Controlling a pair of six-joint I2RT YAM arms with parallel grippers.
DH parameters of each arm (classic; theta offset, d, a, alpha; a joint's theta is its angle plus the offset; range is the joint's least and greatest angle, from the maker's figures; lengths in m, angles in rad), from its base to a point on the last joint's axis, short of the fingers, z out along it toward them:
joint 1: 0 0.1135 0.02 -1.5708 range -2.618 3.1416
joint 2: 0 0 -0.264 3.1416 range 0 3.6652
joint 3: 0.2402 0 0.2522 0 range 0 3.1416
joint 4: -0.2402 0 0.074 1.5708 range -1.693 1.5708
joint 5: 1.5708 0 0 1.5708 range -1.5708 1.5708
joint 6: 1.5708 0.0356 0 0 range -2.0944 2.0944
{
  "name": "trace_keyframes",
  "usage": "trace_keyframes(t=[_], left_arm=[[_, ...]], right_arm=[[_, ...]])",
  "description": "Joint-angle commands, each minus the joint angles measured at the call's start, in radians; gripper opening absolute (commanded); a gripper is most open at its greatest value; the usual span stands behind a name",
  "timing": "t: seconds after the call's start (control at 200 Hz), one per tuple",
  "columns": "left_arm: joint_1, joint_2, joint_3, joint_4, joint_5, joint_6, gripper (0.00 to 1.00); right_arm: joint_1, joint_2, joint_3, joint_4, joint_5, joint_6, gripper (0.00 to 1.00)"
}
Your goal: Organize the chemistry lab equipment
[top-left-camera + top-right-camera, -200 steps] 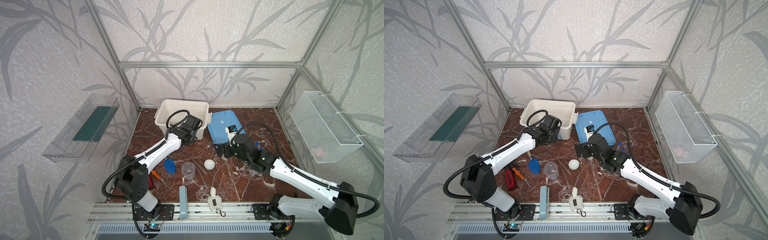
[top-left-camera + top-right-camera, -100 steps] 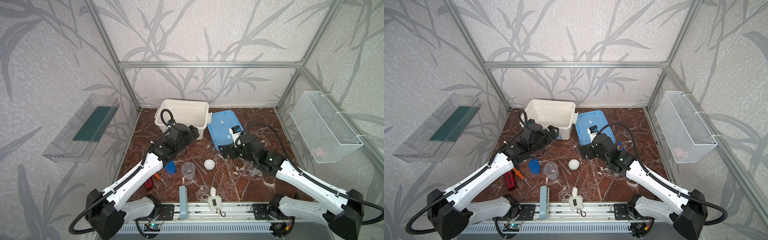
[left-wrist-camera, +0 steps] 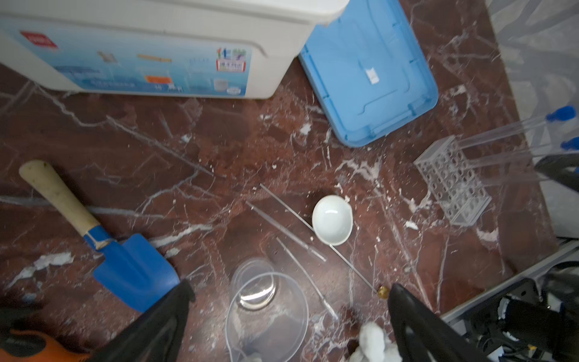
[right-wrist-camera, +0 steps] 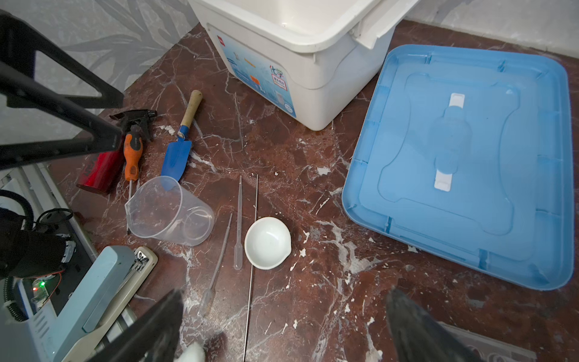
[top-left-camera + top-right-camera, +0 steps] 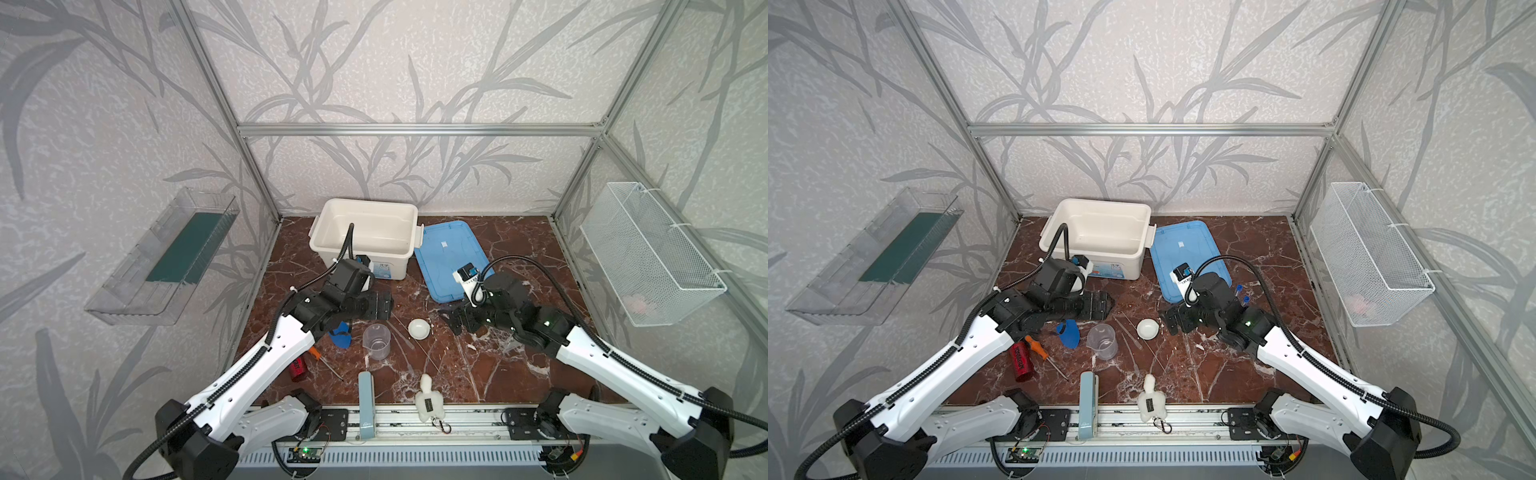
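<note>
Both your grippers are empty. The left gripper (image 5: pixel 384 305) hangs with its jaws spread wide close to the clear plastic measuring beaker (image 5: pixel 376 340), which stands upright on the brown marble tabletop (image 5: pixel 478 374) with its pouring lip showing. The right gripper (image 5: pixel 451 320), jaws just as wide, sits just beside the small white round dish (image 5: pixel 419 329), glossy with a tiny spout. Between beaker and dish lie the thin clear rods (image 4: pixel 238 219): two are bulb-ended like pipettes and one is straight and wire-thin. The clear perforated tube rack (image 3: pixel 451 181) stands near the flat blue plastic lid (image 3: pixel 344 78) and holds the long clear blue-capped tubes (image 3: pixel 501 131). You can make out two caps clearly.
</note>
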Motion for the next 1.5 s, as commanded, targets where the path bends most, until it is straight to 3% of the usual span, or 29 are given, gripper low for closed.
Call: trace_keyframes(t=[0.0,0.195,0.365,0.525,0.905,1.02,1.189,1.494], left_arm=[[-0.008,-0.023,-0.062,-0.063,0.022,0.023,0.99],[-0.019,0.001,-0.134,0.046,0.070,0.000,0.99],[-0.033,0.026,-0.159,0.040,0.006,-0.010,0.99],[-0.046,0.090,-0.157,0.040,0.070,0.028,0.99],[-0.115,0.124,-0.192,0.033,0.012,0.044,0.99],[-0.122,0.154,-0.180,0.017,-0.057,0.023,0.99],[-0.126,0.157,-0.175,0.009,-0.119,0.003,0.90],[-0.128,0.196,-0.189,0.085,-0.085,-0.021,0.88]], right_arm=[[0.000,-0.001,-0.008,0.034,-0.056,0.034,0.99],[0.009,0.057,0.043,-0.016,-0.062,0.036,0.99],[0.012,0.078,0.061,-0.014,-0.070,0.033,0.99],[0.015,0.102,0.064,0.004,-0.058,0.037,0.99],[0.046,0.128,0.058,0.016,-0.038,0.062,0.99],[0.053,0.142,0.071,0.014,-0.030,0.062,0.99],[0.067,0.162,0.078,0.018,-0.025,0.063,0.99],[0.075,0.174,0.073,0.026,-0.014,0.063,0.99]])
